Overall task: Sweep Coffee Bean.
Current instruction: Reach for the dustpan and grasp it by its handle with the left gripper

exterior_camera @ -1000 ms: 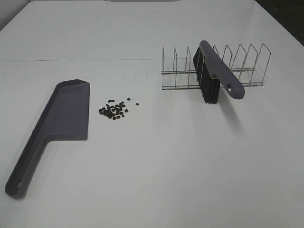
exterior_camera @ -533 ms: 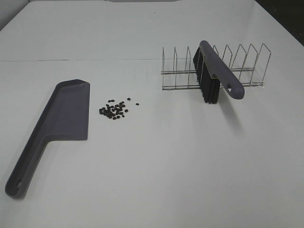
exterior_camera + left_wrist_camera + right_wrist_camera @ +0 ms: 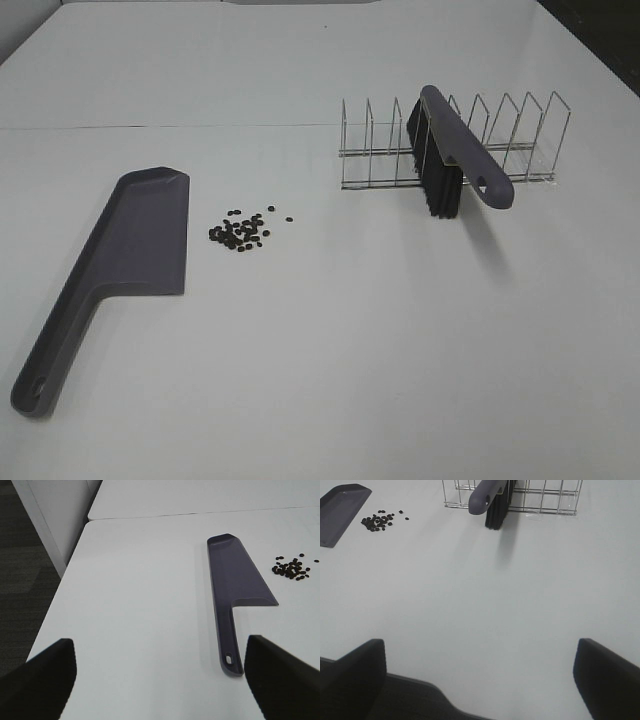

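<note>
Jaws wide on left gripper [image 3: 160,680] and right gripper [image 3: 480,680], gripping nothing. On desk [image 3: 350,350], coffee bean [image 3: 240,231] cluster sits left-center, just beside dustpan [image 3: 140,235].

Looks like a plain lab or test room: wide white bench [image 3: 320,380], white panel [image 3: 50,510] just beside it, dark carpet [image 3: 20,580] below.

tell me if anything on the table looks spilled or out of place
The coffee beans lie loose on the table, a small scatter beside the dustpan, a couple strayed from the cluster. The brush sits tilted in the wire rack, handle jutting out front. Nothing looks damaged.
</note>
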{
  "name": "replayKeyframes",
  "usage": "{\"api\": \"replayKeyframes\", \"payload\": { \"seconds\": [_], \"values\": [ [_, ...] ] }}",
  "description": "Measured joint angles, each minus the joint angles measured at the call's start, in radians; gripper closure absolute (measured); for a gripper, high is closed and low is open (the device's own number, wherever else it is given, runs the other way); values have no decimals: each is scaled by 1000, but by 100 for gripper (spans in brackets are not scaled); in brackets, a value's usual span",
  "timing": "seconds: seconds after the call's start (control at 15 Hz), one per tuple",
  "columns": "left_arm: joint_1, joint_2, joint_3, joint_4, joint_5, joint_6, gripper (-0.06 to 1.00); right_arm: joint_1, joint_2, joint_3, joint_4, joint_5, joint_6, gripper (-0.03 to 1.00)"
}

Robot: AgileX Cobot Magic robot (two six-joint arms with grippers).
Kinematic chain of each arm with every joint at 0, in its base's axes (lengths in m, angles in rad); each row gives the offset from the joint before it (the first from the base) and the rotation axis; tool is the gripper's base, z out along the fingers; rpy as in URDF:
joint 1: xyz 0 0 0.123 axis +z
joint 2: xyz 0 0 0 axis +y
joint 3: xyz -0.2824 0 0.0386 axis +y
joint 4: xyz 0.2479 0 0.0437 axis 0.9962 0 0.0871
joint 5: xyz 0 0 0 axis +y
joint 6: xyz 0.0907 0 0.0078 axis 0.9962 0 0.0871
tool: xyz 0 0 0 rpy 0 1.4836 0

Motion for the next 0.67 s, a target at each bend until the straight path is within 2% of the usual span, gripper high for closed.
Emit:
{"api": "replayKeyframes", "payload": {
  "seconds": [0.67],
  "values": [
    [0,0,0,0,0,0,11,0,0,0,0,0,0,2]
  ]
}}
